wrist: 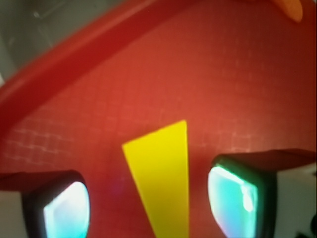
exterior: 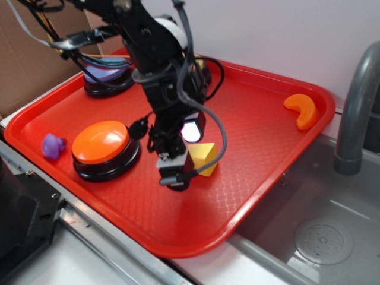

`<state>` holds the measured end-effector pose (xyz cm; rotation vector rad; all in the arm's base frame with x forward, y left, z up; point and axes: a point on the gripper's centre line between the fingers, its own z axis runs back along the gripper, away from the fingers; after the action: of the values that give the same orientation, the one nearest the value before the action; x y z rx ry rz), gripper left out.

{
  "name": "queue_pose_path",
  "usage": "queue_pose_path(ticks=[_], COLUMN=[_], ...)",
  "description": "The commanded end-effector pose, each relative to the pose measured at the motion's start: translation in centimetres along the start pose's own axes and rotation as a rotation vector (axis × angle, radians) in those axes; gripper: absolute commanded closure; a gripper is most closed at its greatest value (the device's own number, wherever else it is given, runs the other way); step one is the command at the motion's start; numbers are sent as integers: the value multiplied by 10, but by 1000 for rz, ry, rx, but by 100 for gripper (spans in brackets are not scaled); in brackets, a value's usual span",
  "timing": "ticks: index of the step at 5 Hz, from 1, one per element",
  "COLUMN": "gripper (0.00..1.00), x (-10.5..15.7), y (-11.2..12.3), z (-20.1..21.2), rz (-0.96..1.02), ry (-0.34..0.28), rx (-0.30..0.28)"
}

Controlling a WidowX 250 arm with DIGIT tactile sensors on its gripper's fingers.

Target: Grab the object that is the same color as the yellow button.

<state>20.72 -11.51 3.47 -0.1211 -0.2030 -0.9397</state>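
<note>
On the red tray (exterior: pixel 261 148), end effector (wrist: pixel 148 203) is spread apart, pads either side of the yellow wedge (wrist: pixel 161 173), not touching it.

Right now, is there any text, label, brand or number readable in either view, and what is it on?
None readable in either view.
The buttons, tray, yellow wedge and gripper carry no visible print.
The cardboard box at the left shows no legible marking.
</note>
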Motion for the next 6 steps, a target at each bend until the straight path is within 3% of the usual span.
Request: queue_pose_path(ticks=[1, 3, 4, 5, 6], gripper=[100, 100, 100, 100, 100], x=[7, 13, 15, 18, -1], y=[-4, -4, 5, 15, 33], z=[-3, 1, 23, 46, 83], rz=[31, 34, 101, 225, 461], ry=[-40, -36, -67, -78, -54], rx=[33, 53, 62, 87, 122])
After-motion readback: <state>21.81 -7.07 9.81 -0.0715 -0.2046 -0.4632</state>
